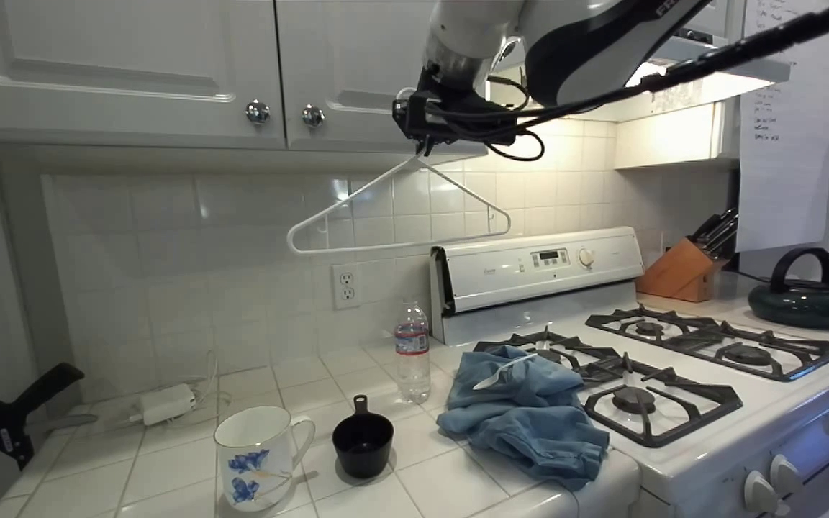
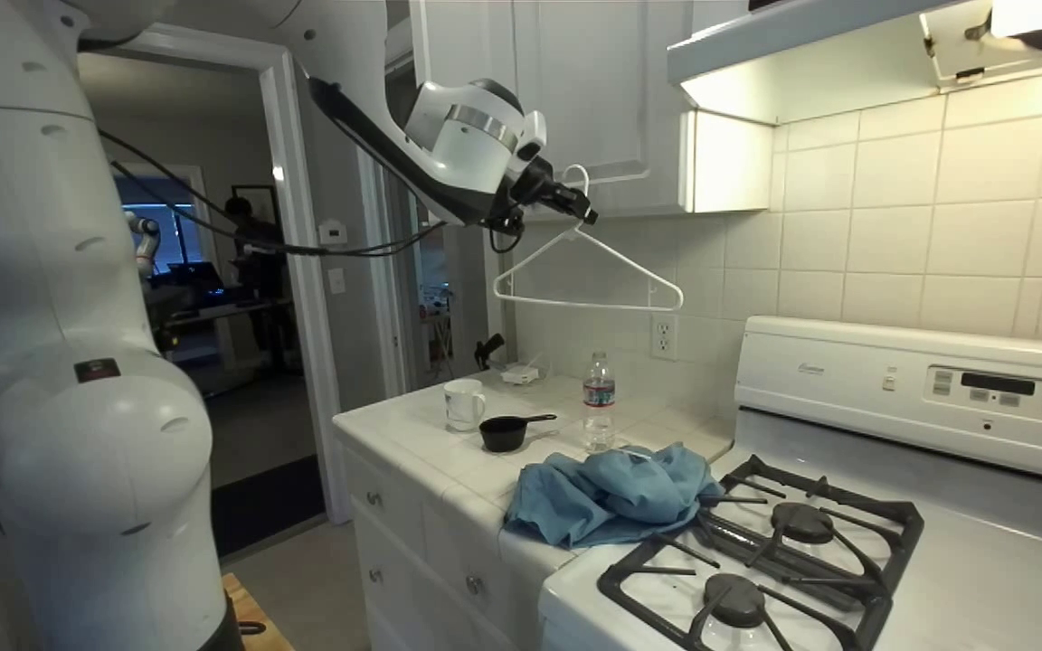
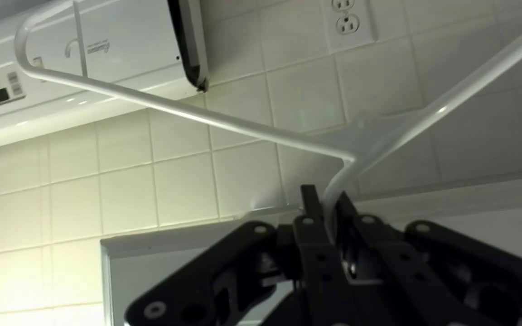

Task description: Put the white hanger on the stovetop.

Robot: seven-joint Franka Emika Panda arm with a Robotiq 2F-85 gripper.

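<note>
In the wrist view your fingers were pinched on the neck of the white hanger, whose arms spread wide from that single hold; a knock on either end could have twisted it, as nothing else appeared to steady it. In an exterior view the hanger hung over the counter, higher than the water bottle, one end lined up with the top of the control panel, depth unclear. If you dropped height before moving across, the bottom bar could tip the bottle or catch the panel. The blue cloth, with a white utensil on it, lay along the edge of the stovetop, so a low pass risked dragging both. In an exterior view the hook stood above your fingers, in line with the upper cabinet; rising might foul it there, or on the range hood. The hanger was upright, not yet above the burner grates; letting go high would likely make it tumble, a corner lodging between bars.
</note>
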